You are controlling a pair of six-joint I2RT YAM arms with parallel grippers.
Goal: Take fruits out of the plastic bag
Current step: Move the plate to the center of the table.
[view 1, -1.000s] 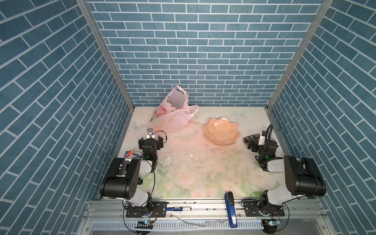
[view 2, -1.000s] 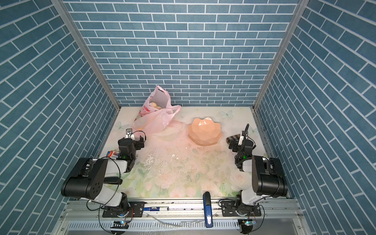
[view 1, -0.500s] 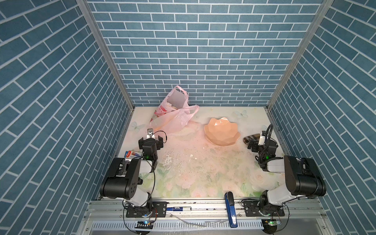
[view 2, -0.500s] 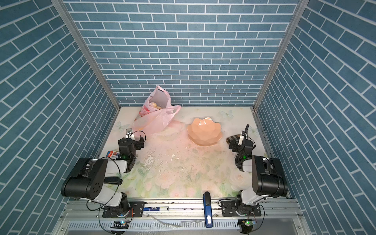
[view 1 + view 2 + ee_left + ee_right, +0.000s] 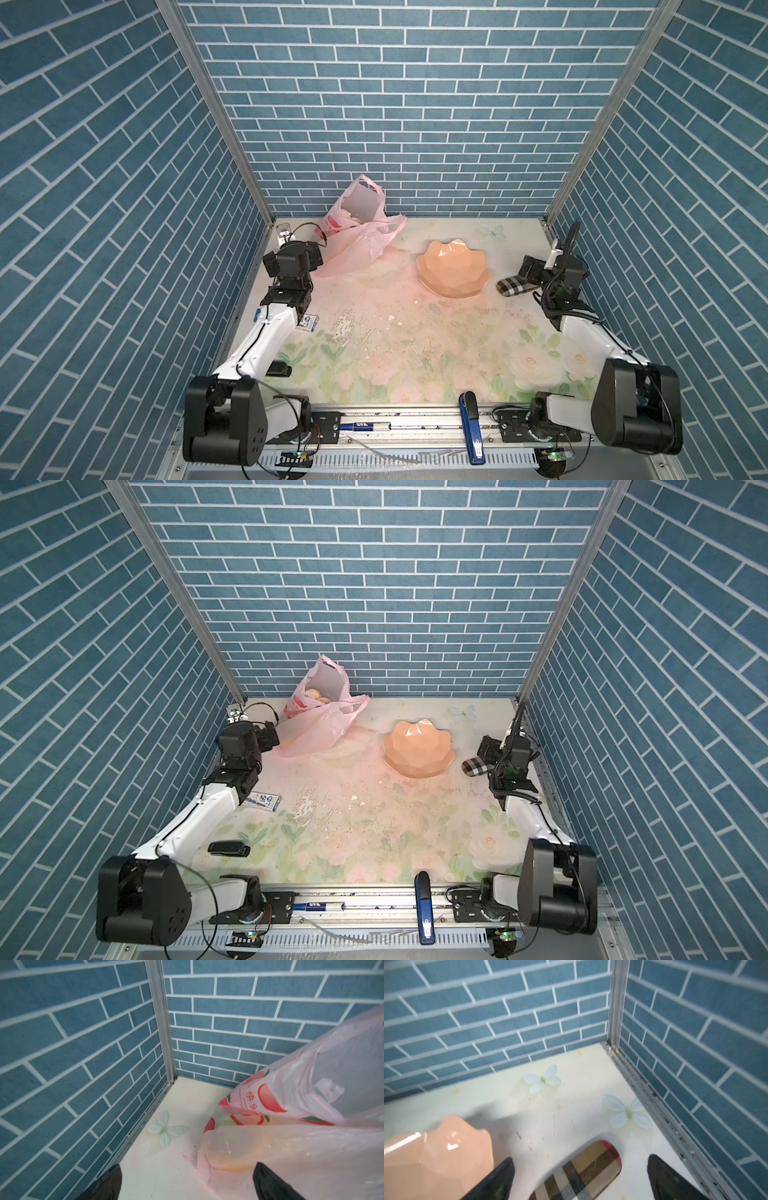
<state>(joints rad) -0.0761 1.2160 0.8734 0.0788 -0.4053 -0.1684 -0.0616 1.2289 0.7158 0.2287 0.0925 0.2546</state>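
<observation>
Now | plastic bag (image 5: 291, 1147) just ahead of left fingers (image 5: 270, 1184) | fingers spread

The table (image 5: 395, 357) has a pale top printed with pink roses and green leaves near and pale butterflies far. Its middle is worn, with white flakes (image 5: 345, 328) scattered left of centre. A pink bag (image 5: 361, 249) slumps at the far left, close to the back wall. A peach bowl (image 5: 453, 270) sits right of centre, with a plaid case (image 5: 513, 286) lying flat just right of it, not touching. At the left edge lies a small white-and-blue packet (image 5: 308, 323), and nearer, a black bar (image 5: 228, 848). A blue stapler (image 5: 471, 428) lies across the near edge.
</observation>
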